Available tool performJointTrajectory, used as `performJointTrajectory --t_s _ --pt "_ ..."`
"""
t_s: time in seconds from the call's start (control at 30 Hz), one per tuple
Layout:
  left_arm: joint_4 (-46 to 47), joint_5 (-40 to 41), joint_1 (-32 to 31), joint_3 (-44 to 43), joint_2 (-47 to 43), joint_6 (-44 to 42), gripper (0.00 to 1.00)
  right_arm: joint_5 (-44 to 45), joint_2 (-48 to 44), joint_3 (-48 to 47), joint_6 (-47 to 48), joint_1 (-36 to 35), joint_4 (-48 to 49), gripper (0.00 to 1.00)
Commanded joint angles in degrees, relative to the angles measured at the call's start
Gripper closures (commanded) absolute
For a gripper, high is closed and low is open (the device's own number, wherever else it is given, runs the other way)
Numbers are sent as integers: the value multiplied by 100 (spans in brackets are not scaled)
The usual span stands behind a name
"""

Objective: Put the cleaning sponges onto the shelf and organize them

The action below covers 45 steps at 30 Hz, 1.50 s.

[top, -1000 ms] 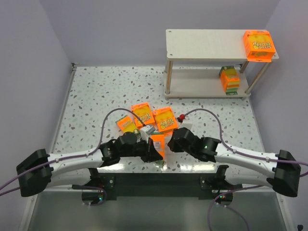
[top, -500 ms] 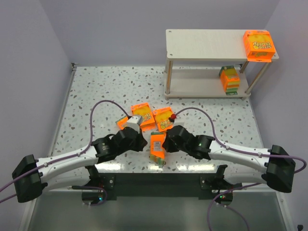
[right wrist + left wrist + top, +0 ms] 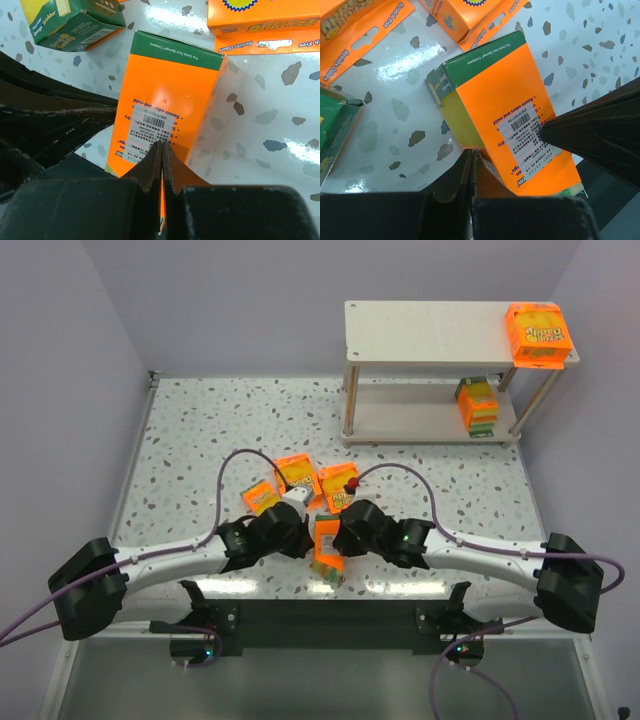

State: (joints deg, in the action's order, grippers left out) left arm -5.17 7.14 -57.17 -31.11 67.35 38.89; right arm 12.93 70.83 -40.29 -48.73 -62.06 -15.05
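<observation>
A pack (image 3: 495,95) is lying barcode-side up on the tabletop (image 3: 200,430), near its front edge and between the two grippers. The left gripper (image 3: 471,154) is holding its jaws together, with the tips touching the pack's yellow side. The right gripper (image 3: 162,147) is also holding its jaws together, and its tips are sitting over the barcode label. Just beyond, a cluster (image 3: 296,474) of three packs is lying crowded together. The shelf (image 3: 420,318) is standing at the far right. One pack is sitting on the right end of its top board, and another is standing on edge on the lower board.
</observation>
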Motion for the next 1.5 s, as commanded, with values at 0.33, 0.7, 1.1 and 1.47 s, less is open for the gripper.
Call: performJointTrajectory --t_s 0.33,0.7,1.1,1.47 --pt "1756 -1566 -295 -773 1078 -154 100 841 -411 399 -742 107 -1043 100" --pt "1501 -1373 -339 -1872 1746 -497 100 1362 -1185 759 -823 826 -1818 100" --pt "1440 -1400 -330 -2145 2212 -549 100 966 -737 848 -251 1530 -1193 100" --pt "588 -239 -313 -1899 1456 -760 100 934 -2397 575 -392 1636 -2433 46"
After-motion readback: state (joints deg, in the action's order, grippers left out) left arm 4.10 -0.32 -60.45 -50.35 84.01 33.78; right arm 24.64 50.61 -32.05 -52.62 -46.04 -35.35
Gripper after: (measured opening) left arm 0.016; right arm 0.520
